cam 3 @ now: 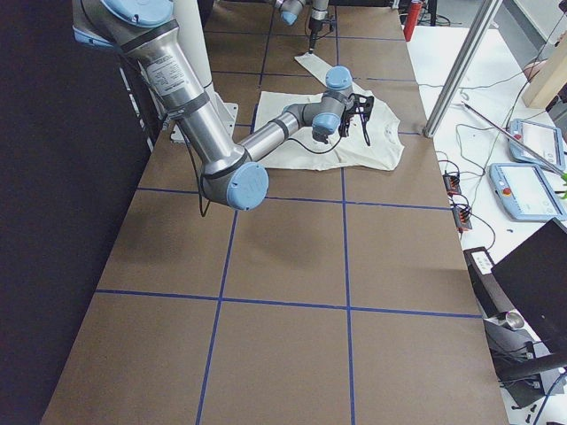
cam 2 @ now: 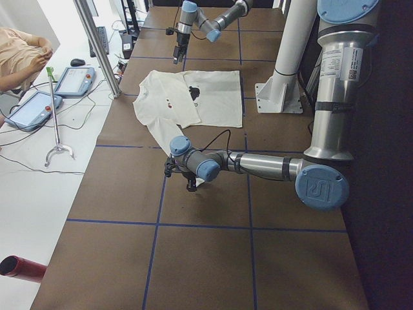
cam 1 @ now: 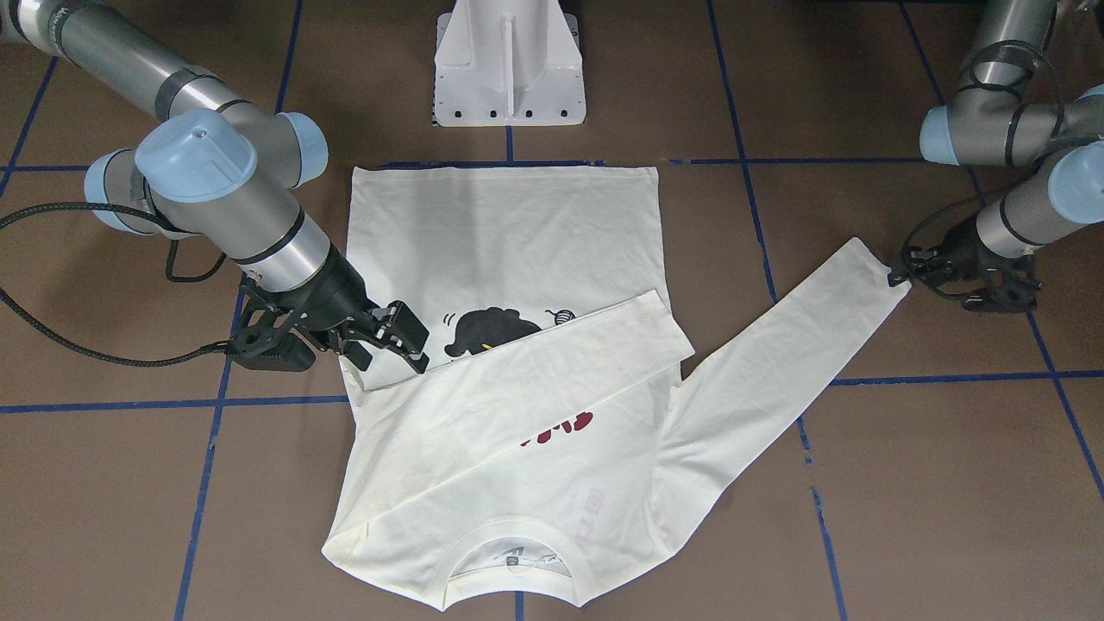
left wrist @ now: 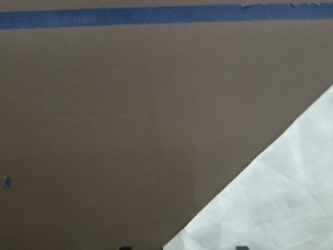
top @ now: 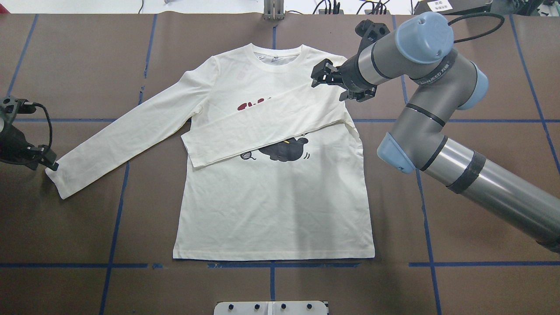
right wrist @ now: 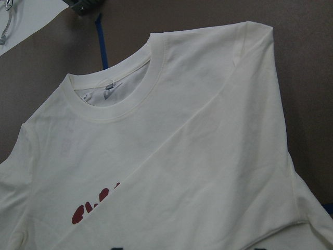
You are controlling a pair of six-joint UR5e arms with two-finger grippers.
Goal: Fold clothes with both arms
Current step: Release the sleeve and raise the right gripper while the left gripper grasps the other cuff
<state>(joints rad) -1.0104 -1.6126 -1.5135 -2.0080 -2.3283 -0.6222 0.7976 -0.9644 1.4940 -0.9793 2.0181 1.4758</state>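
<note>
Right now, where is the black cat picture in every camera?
Front-facing: cat print, centre, just above the folded sleeve.
Overhead: cat print, centre, just below that sleeve.
Exterior left: cat print, small, upper middle.
Exterior right: cannot make it out.
Left wrist: not in it.
Right wrist: not in it.
Shared landmark: the folded sleeve.

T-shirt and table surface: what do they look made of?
T-shirt: soft matte knit, probably cotton jersey, given its fine creases, limp drape and ribbed collar. Table surface: flat matte brown sheet, paper or mat, unclear which; no gloss, blue tape lines stuck on.
</note>
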